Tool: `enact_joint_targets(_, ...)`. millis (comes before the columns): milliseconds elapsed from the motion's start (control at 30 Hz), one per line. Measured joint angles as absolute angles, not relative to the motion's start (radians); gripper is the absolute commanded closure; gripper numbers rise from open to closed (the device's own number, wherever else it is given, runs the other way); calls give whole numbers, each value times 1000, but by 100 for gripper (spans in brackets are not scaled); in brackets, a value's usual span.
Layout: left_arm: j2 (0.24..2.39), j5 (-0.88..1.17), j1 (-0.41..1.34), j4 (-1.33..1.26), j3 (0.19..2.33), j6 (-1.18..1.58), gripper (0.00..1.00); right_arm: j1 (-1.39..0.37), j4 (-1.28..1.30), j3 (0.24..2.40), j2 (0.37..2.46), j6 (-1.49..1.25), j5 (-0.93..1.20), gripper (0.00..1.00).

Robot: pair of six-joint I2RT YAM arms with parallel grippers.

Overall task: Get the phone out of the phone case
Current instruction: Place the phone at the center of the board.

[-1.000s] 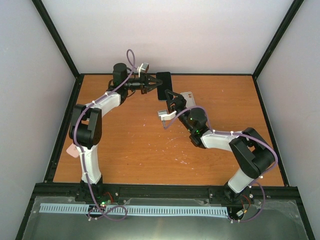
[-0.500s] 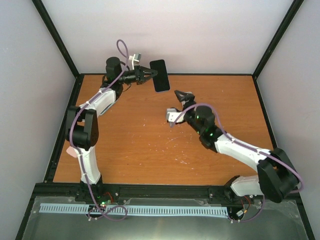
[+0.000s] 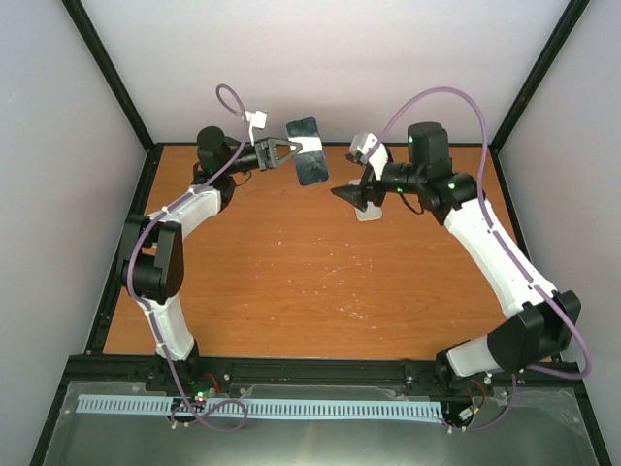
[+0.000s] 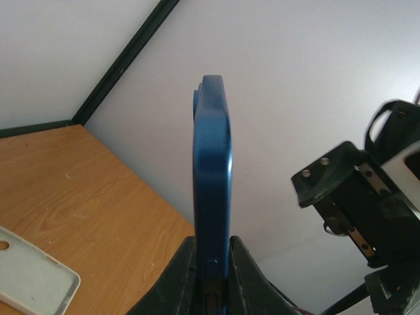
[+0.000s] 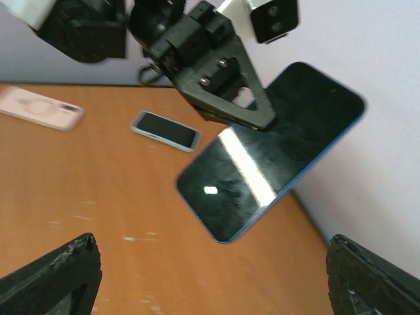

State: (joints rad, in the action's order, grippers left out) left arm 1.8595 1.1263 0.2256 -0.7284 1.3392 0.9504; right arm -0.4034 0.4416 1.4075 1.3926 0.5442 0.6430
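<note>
My left gripper [image 3: 294, 153] is shut on a blue phone [image 3: 310, 162] with a dark screen and holds it in the air near the back wall. In the left wrist view the phone [image 4: 211, 184] stands edge-on between my fingers [image 4: 178, 279]. The empty white phone case [image 3: 370, 211] lies on the table to its right, and also shows in the left wrist view [image 4: 29, 281]. My right gripper [image 3: 351, 194] is open and empty high above the case, facing the phone [image 5: 269, 157]. Its fingertips [image 5: 62, 275] sit wide apart at the frame's bottom corners.
A second phone in a light blue case [image 5: 165, 130] lies on the table behind the held one. A pink case [image 5: 41, 109] lies farther left, and a pink object [image 3: 139, 292] sits by the table's left edge. The black frame posts stand at the back corners.
The left gripper has lifted the phone up and back to the left. The right arm has swung from the table's middle to the back right, and the white case now lies under it.
</note>
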Motion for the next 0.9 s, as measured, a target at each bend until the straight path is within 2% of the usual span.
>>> enact_joint_targets(367, 1843, 1124, 324, -840, 1332, 863, 99, -245, 656, 1638, 1626, 246, 993, 32)
enact_joint_targets(433, 1841, 1124, 342, -849, 1333, 851, 99, -242, 662, 1629, 1633, 207, 1022, 38)
enact_joint_targets(633, 1842, 1122, 373, -855, 1345, 831, 99, -246, 591, 1566, 1616, 79, 1081, 68)
enact_joint_targets(767, 1842, 1124, 381, -867, 1364, 828, 99, -242, 555, 1555, 1615, 32, 1085, 79)
enact_joint_targets(900, 1842, 1130, 385, -875, 1369, 827, 98, -240, 539, 1554, 1615, 4, 1085, 85)
